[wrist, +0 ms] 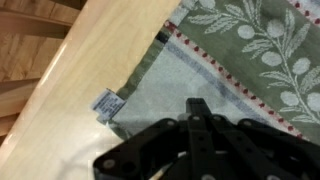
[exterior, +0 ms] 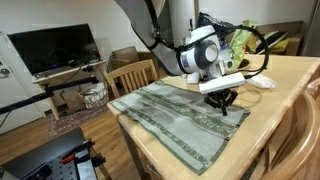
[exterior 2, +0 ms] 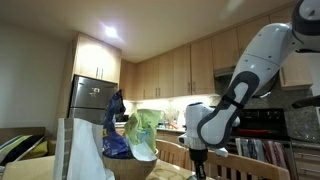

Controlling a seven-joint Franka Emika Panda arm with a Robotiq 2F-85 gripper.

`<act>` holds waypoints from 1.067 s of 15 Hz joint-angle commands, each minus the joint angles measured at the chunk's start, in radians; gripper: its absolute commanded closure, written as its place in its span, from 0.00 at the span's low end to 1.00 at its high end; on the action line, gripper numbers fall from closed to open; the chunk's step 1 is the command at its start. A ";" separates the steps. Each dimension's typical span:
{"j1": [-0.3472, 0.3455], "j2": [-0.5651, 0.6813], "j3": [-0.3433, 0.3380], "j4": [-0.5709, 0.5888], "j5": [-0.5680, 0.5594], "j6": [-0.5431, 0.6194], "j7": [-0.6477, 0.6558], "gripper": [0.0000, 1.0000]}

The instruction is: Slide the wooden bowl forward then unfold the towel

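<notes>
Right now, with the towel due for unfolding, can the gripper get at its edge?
Probably yes: the gripper is down on the towel near its labelled corner, with nothing lying between them.

Woven cloth towel [wrist: 250,50] on smooth wooden table [wrist: 90,60].

The Franka arm [exterior 2: 255,60] is built of rounded, glossy white segments shaded grey at the joints, a black cable [exterior: 264,52] is looped beside the white wrist block [exterior: 203,52], and the Robotiq gripper [exterior: 225,104] is formed of black, angular linked fingers [wrist: 200,115].
</notes>
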 commanded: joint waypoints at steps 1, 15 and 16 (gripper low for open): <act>0.002 0.001 -0.001 0.002 0.004 -0.001 -0.003 0.96; -0.017 -0.087 0.008 -0.112 0.007 0.048 -0.008 0.96; -0.018 -0.090 0.015 -0.119 0.009 0.045 -0.015 0.96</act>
